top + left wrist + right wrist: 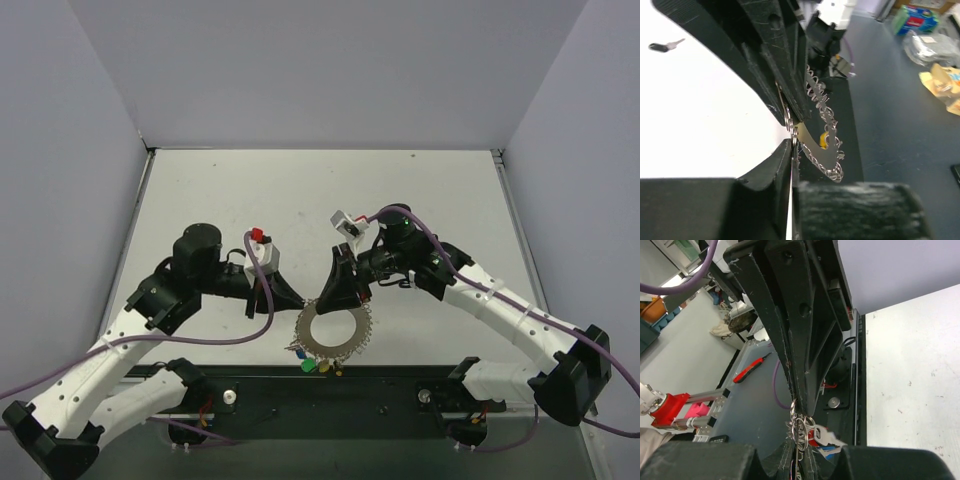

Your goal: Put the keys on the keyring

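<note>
Keyring is noted low centre of the top view, apparently held clear of the bench and pinched between both hands.

Left hand is closed on the rim at the ring's upper left. In the left wrist view its fingers are seen pressed together over the toothed edge, with the ring edge-on.

Right hand is closed on the rim at the top. In the right wrist view small wire loops are seen caught at the finger ends.

Keys hang in a cluster from the ring's lower left, green and yellow heads showing. Red and blue heads are seen at bottom centre of the right wrist view.

One loose key, dark-headed, lies on the bench at upper left of the left wrist view, well apart from the ring.

Handling, as judged:
- The ring is taken to be stiff, thin and light. Its flat faces are probably slippery, while the bumpy rim offers purchase.
- It is best held by the rim, away from the hanging keys.
- The keys are tiny and light and may be expected to swing. The plastic head is the place to be gripped, with the blade left free.
</note>
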### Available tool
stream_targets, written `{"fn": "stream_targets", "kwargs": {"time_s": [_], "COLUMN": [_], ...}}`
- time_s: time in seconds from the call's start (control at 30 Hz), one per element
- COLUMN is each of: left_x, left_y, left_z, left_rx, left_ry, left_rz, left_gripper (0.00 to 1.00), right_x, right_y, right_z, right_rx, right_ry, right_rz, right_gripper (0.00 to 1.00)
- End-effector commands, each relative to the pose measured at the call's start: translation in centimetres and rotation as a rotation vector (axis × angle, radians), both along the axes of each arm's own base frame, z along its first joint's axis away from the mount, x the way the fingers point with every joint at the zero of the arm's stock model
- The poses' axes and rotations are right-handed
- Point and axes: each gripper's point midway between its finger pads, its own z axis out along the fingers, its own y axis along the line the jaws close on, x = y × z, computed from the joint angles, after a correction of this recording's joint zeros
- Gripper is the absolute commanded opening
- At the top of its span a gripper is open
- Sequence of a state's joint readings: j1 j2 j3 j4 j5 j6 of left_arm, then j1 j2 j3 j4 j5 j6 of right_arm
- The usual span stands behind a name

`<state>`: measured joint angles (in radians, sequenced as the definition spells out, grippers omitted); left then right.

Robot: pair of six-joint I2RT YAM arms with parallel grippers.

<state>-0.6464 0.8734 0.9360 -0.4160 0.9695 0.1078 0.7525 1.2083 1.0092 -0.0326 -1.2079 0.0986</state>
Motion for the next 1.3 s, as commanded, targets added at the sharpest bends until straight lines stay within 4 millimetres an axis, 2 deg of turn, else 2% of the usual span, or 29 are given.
{"fn": "stream_targets", "kwargs": {"time_s": [0.0,0.1,0.23,0.43,0.5,0.57,0.73,0.87,1.1,1.27], "left_x": [1.9,2.8,2.5,1.7,1.2,1.0,0.9,0.5,-0.5,-0.7], "left_y": [0.9,1.7,2.2,1.4,1.0,0.5,-0.5,-0.9,-1.1,-1.8], "left_z": [4.0,4.8,6.0,5.4,5.4,5.1,4.6,5.4,8.0,8.5], "left_rx": [-0.065,-0.087,-0.138,-0.122,-0.121,-0.107,-0.089,-0.106,-0.175,-0.179], "left_ry": [-0.141,-0.168,-0.197,-0.161,-0.145,-0.119,-0.080,-0.088,-0.109,-0.077], "left_rz": [0.165,0.262,0.297,0.207,0.159,0.111,0.036,-0.029,-0.157,-0.264], "left_gripper": [0.42,0.67,0.75,0.72,0.66,0.64,0.65,0.66,0.67,0.62], "right_x": [0.0,-0.2,-0.4,-0.8,-0.9,-1.2,-2.5,-3.3,-4.3,-4.4], "right_y": [0.1,-0.2,-0.5,-0.7,-0.7,-0.8,-1.3,-1.7,-2.3,-2.4], "right_z": [2.6,2.9,3.2,3.9,4.0,4.2,4.7,4.8,5.5,5.6], "right_rx": [0.085,0.095,0.108,0.126,0.128,0.134,0.160,0.158,0.180,0.177], "right_ry": [-0.090,-0.099,-0.107,-0.117,-0.116,-0.114,-0.090,-0.059,-0.060,-0.053], "right_rz": [0.029,0.031,0.042,0.062,0.066,0.080,0.164,0.205,0.252,0.256], "right_gripper": [0.00,0.00,0.00,0.00,0.00,0.00,0.00,0.00,0.00,0.00]}}
